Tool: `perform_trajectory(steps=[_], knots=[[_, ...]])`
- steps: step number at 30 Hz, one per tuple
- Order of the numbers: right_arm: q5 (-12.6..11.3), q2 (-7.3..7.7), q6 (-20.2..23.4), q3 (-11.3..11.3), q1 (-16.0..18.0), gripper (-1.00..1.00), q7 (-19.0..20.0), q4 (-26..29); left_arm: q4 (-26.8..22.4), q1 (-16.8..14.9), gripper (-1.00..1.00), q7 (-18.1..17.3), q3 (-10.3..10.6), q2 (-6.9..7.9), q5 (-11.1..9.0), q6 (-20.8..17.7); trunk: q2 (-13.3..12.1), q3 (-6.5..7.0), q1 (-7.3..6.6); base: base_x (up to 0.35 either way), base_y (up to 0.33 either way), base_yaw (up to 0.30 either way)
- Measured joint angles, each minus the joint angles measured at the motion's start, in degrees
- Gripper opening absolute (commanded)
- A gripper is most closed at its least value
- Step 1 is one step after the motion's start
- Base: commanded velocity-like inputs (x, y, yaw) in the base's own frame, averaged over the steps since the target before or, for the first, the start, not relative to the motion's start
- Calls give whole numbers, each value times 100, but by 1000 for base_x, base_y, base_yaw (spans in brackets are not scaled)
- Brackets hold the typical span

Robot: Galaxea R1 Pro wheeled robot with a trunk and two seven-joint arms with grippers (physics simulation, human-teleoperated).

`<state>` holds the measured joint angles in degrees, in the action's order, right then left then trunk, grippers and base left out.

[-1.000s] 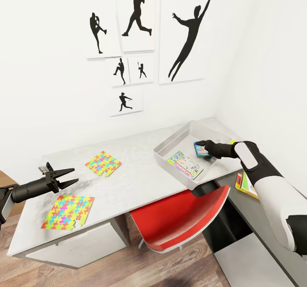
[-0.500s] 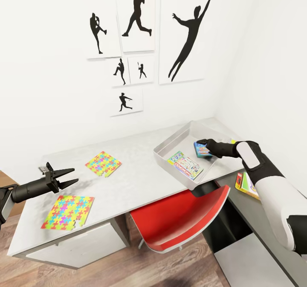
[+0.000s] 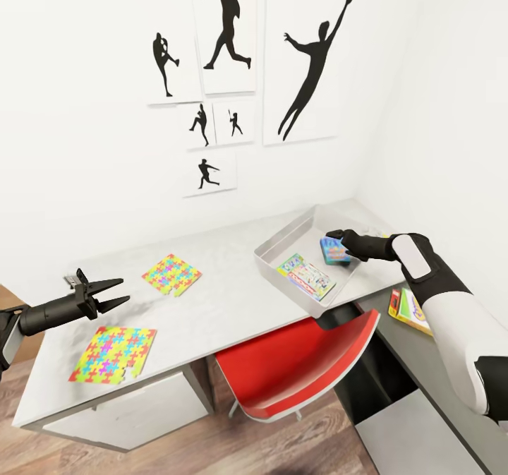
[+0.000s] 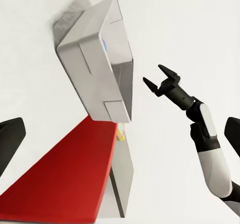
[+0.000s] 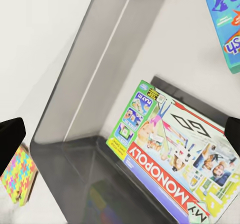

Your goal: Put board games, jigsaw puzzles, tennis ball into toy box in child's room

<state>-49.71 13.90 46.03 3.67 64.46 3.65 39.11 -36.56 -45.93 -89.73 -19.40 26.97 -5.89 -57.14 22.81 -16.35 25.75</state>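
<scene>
The grey toy box (image 3: 271,243) stands at the right end of the white table (image 3: 226,284). A green-edged board game (image 3: 307,278) lies flat in it. A blue-purple board game (image 3: 334,250) lies flat toward the box's right side. My right gripper (image 3: 333,237) hovers open just above that game, its fingers (image 5: 10,139) spread wide over the box. Two jigsaw puzzles (image 3: 171,274) (image 3: 114,354) lie on the table's left half. My left gripper (image 3: 124,290) hangs open between them, holding nothing. A yellow-red board game (image 3: 409,309) rests on a lower surface right of the table. The tennis ball and the bed are out of view.
A red chair (image 3: 303,362) is pushed under the table below the toy box. White walls with black sports silhouettes close the back and right. Wooden floor lies in front. The toy box (image 4: 95,59) and the open right gripper (image 4: 154,74) also show in the left wrist view.
The head view has shifted slightly. The blue-purple game now sits a little lower under the right gripper. The left arm has not moved.
</scene>
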Motion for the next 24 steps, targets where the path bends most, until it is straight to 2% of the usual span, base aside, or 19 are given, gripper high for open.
perform_trajectory(steps=[24], knots=[[0, -6, 0, 4, 0, 100, 1, 0, 0, 0, 100, 0, 0, 9, 0, 0, 0, 229, 0, 0, 0, 0]])
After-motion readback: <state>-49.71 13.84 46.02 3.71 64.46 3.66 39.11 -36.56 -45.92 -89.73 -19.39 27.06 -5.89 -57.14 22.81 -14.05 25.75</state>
